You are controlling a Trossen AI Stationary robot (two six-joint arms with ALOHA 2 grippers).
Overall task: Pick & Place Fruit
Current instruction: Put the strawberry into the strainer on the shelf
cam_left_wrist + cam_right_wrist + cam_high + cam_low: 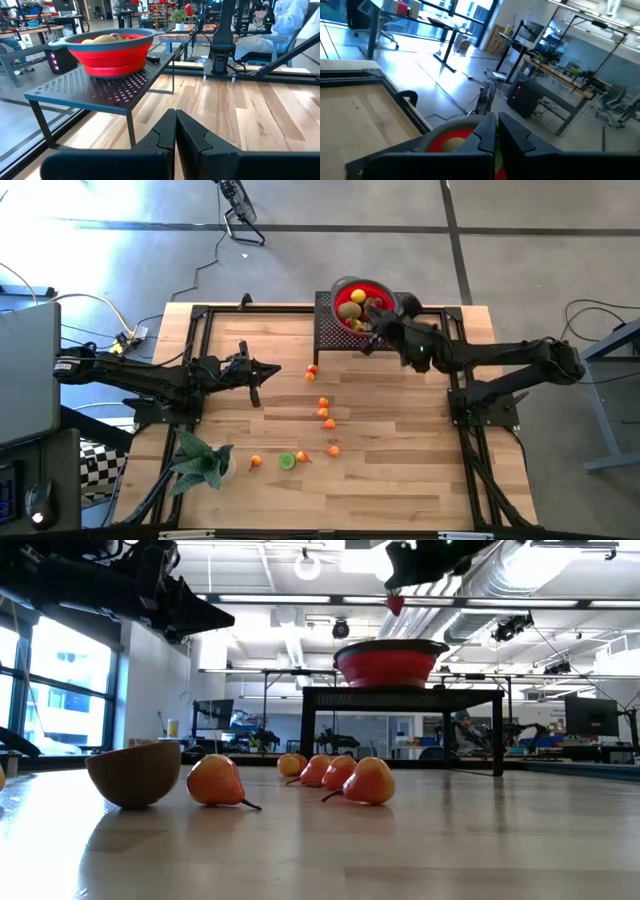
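My right hand (372, 340) hangs over the red bowl (357, 302) on its black perforated stand (335, 338), fingers pressed together with a red strawberry hanging from them. My left hand (272, 370) waits well away from the bowl, out over the bare wood of the table (400, 460), also pinched shut but empty.

Several fruits already lie in the bowl: a yellow lemon (358, 297) and other pieces I cannot sort out from above. The rest stay on the table, well apart from the bowl: a loose string of small orange-red fruits (323, 412) running away from the stand, a kiwi half beyond them, and one more orange piece (256, 462) beside the leafy green plant (200, 465). From table height, the pear-shaped fruits (369, 781) stand in a cluster with thin stems, next to the brown kiwi half (134, 772).

As I judge it, the trouble ahead lies in three places. My right wrist sits close over the bowl's grey rim; a careless swing away could clip it and tip the bowl off its stand. The fruits on the table are round and light, so a descent even slightly off centre would likely nudge one and send it rolling into its neighbours. And both arms must reach the same string of fruit; crowding there risks a collision.

My right arm stretches high from its base toward the bowl, my left reaching level from the opposite side.
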